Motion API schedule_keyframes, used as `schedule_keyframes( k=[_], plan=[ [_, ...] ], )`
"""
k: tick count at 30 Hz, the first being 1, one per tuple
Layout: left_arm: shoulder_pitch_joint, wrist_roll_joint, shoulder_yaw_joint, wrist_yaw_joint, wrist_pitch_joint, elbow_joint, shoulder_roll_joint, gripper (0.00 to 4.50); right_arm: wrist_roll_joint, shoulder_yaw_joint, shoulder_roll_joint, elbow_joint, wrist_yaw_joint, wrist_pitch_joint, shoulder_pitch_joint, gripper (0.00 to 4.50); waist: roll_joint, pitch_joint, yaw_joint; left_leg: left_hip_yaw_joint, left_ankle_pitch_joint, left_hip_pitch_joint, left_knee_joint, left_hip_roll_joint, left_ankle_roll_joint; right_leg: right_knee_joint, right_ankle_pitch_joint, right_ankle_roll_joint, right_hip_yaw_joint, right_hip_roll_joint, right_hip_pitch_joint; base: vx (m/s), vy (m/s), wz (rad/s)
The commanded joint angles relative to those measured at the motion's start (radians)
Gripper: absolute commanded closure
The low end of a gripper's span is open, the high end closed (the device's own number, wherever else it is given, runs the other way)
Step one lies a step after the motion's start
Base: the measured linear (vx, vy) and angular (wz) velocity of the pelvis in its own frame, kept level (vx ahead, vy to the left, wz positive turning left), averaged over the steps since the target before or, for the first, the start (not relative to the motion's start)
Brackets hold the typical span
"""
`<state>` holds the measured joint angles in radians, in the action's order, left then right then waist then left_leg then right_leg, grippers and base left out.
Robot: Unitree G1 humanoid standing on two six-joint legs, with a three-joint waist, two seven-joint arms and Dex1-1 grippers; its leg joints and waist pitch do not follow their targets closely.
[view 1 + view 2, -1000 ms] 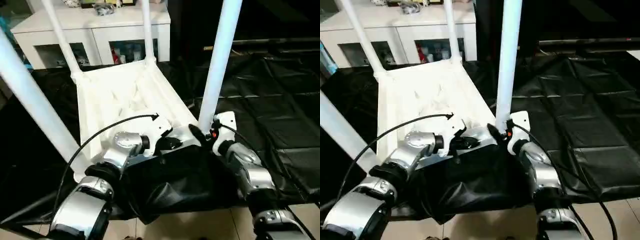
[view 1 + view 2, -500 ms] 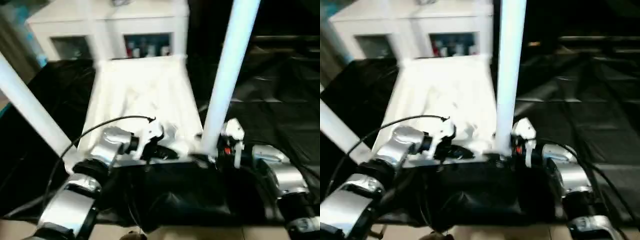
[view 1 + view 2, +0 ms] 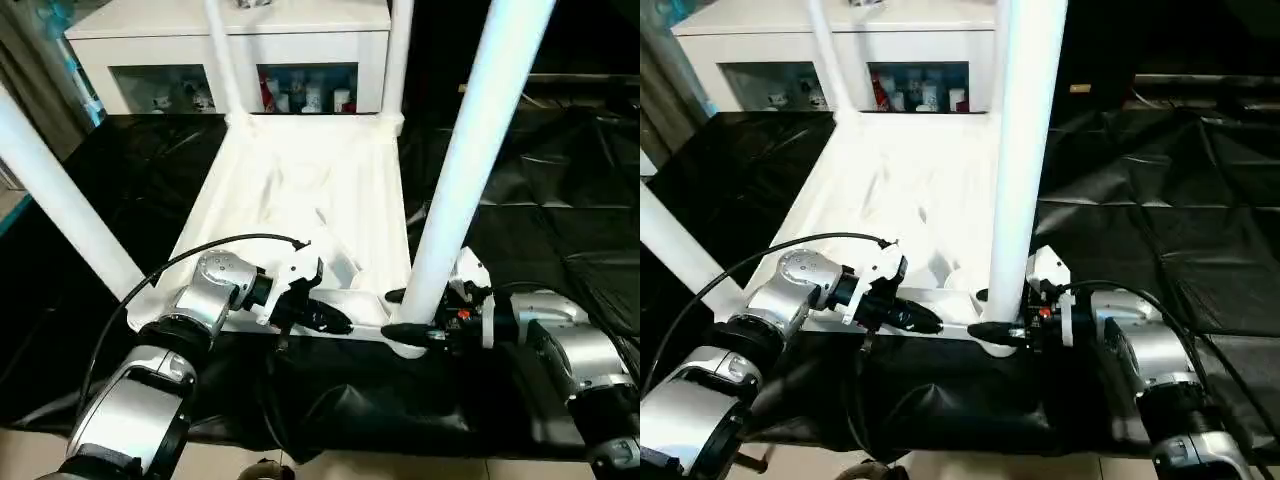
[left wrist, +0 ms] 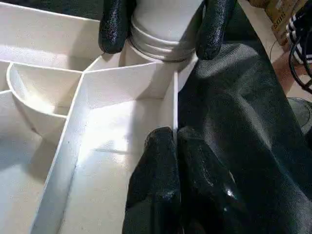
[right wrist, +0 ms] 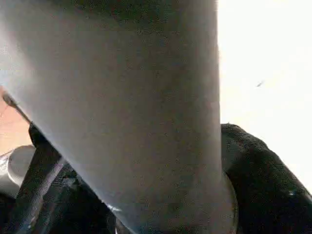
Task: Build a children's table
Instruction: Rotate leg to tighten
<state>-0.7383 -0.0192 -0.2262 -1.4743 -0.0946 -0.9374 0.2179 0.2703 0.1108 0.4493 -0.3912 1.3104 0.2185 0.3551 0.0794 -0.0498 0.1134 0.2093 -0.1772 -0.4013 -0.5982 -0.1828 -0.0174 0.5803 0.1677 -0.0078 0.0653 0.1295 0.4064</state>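
Table assembly status: the children's table (image 3: 310,200) lies upside down on the black-covered work table (image 3: 560,200), ribbed underside up, four white legs standing in the corner sockets; far legs sit at 11 and 12 o'clock in the head view, near legs at 9 and 5 o'clock. Right gripper (image 3: 405,314) clamps the base of the near right leg (image 3: 470,170), one black finger on each side of the tube just above its socket; the left wrist view shows both right fingertips (image 4: 113,29) against the leg collar. Left gripper (image 3: 325,318) pinches the table's near rim wall, fingers narrow, one inside the rim and one outside against the black cover. White cabinet (image 3: 230,50) stands beyond the work table at 12 o'clock.
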Motion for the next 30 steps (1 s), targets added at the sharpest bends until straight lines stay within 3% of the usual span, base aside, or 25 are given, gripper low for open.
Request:
schedule_keyframes(
  k=[1,3,4,6,7,9,10,11,13,14,17,19,23,24,26,30],
  plan=[
    [-0.013,0.011,0.012,0.05,-0.017,0.017,-0.016,4.5,0.008,0.012,-0.037,0.011,-0.05,0.014,-0.02,1.75,-0.02,0.076,-0.001,-0.022,-0.181,0.031,0.074,-0.05,0.092,-0.046,0.171,-0.239,-0.024,0.033,-0.043,0.0,0.0,0.0],
    [-0.02,0.005,0.017,0.101,-0.027,0.005,-0.025,4.5,-0.006,0.004,-0.061,-0.005,-0.108,-0.004,-0.027,1.76,-0.022,0.075,-0.005,-0.022,-0.191,0.029,0.076,-0.05,0.086,-0.047,0.171,-0.237,-0.024,0.032,-0.041,0.0,0.0,0.0],
    [-0.032,-0.008,0.029,0.198,-0.03,-0.016,-0.046,4.5,-0.037,-0.009,-0.108,-0.041,-0.218,-0.037,-0.031,1.76,-0.021,0.074,-0.006,-0.022,-0.21,0.03,0.077,-0.049,0.074,-0.05,0.195,-0.231,-0.023,0.032,-0.042,0.0,0.0,0.0],
    [-0.036,-0.013,0.033,0.232,-0.031,-0.023,-0.054,4.5,-0.047,-0.013,-0.125,-0.053,-0.255,-0.047,-0.033,1.77,-0.021,0.068,-0.013,-0.024,-0.276,0.033,0.086,-0.047,0.035,-0.063,0.286,-0.209,-0.022,0.032,-0.039,0.0,0.0,0.0],
    [-0.044,-0.021,0.04,0.314,-0.024,-0.038,-0.085,4.5,-0.087,-0.029,-0.181,-0.11,-0.41,-0.057,-0.021,1.78,-0.017,0.068,-0.015,-0.025,-0.294,0.036,0.087,-0.047,0.024,-0.064,0.307,-0.202,-0.022,0.033,-0.038,0.0,0.0,0.0],
    [-0.045,-0.022,0.045,0.37,-0.016,-0.04,-0.116,4.5,-0.112,-0.044,-0.231,-0.151,-0.534,-0.051,-0.008,1.78,-0.018,0.059,-0.034,-0.03,-0.36,0.036,0.096,-0.044,-0.012,-0.074,0.387,-0.18,-0.022,0.033,-0.033,0.0,0.0,0.0],
    [-0.045,-0.021,0.047,0.386,-0.013,-0.038,-0.128,4.5,-0.118,-0.051,-0.249,-0.163,-0.575,-0.047,-0.003,1.78,-0.022,0.056,-0.045,-0.035,-0.419,0.04,0.1,-0.04,-0.032,-0.083,0.472,-0.15,-0.017,0.033,-0.036,0.0,0.0,0.0],
    [-0.045,-0.021,0.047,0.406,-0.009,-0.037,-0.142,4.5,-0.118,-0.06,-0.268,-0.174,-0.614,-0.041,0.004,1.79,-0.016,0.054,-0.05,-0.037,-0.452,0.047,0.1,-0.038,-0.039,-0.091,0.527,-0.127,-0.017,0.034,-0.032,0.0,0.0,0.0],
    [-0.035,-0.027,0.037,0.449,-0.001,-0.028,-0.185,4.5,-0.129,-0.076,-0.32,-0.214,-0.717,-0.041,0.033,1.79,-0.017,0.053,-0.065,-0.039,-0.486,0.052,0.1,-0.036,-0.043,-0.1,0.557,-0.113,-0.018,0.031,-0.023,0.0,0.0,0.0],
    [-0.03,-0.03,0.032,0.465,0.004,-0.024,-0.204,4.5,-0.135,-0.075,-0.339,-0.229,-0.745,-0.046,0.047,1.79,-0.009,0.054,-0.071,-0.042,-0.495,0.051,0.1,-0.034,-0.044,-0.101,0.567,-0.107,-0.017,0.032,-0.025,0.0,0.0,0.0],
    [-0.025,-0.032,0.024,0.487,0.006,-0.024,-0.234,4.5,-0.14,-0.072,-0.371,-0.254,-0.767,-0.07,0.074,1.79,-0.012,0.054,-0.086,-0.045,-0.515,0.049,0.101,-0.031,-0.033,-0.108,0.577,-0.093,-0.014,0.028,-0.023,0.0,0.0,0.0],
    [-0.02,-0.037,0.018,0.497,0.002,-0.023,-0.25,4.5,-0.122,-0.075,-0.399,-0.259,-0.756,-0.079,0.092,1.24,-0.017,0.055,-0.088,-0.044,-0.511,0.049,0.1,-0.031,-0.02,-0.109,0.57,-0.096,-0.015,0.028,-0.022,0.0,0.0,0.0],
    [-0.018,-0.041,0.018,0.498,0.001,-0.021,-0.247,4.5,-0.112,-0.057,-0.402,-0.242,-0.704,-0.081,0.097,0.95,-0.018,0.056,-0.086,-0.043,-0.486,0.044,0.105,-0.035,-0.008,-0.105,0.532,-0.109,-0.018,0.028,-0.025,0.0,0.0,0.0],
    [-0.019,-0.041,0.021,0.493,0.0,-0.021,-0.239,4.5,-0.116,-0.047,-0.39,-0.233,-0.678,-0.085,0.093,0.66,-0.019,0.057,-0.086,-0.043,-0.485,0.043,0.105,-0.035,-0.008,-0.104,0.527,-0.11,-0.018,0.028,-0.025,0.0,0.0,0.0],
    [-0.017,-0.037,0.02,0.444,-0.013,-0.015,-0.204,4.5,-0.106,-0.012,-0.336,-0.187,-0.561,-0.092,0.074,0.62,-0.027,0.058,-0.082,-0.041,-0.475,0.043,0.104,-0.036,0.001,-0.103,0.52,-0.113,-0.02,0.03,-0.027,0.0,0.0,0.0],
    [-0.012,-0.028,0.014,0.36,-0.033,-0.006,-0.159,4.5,-0.085,0.01,-0.253,-0.129,-0.389,-0.09,0.048,0.62,-0.027,0.062,-0.069,-0.035,-0.409,0.035,0.104,-0.04,0.028,-0.094,0.429,-0.14,-0.023,0.029,-0.037,0.0,0.0,0.0]
  ],
)
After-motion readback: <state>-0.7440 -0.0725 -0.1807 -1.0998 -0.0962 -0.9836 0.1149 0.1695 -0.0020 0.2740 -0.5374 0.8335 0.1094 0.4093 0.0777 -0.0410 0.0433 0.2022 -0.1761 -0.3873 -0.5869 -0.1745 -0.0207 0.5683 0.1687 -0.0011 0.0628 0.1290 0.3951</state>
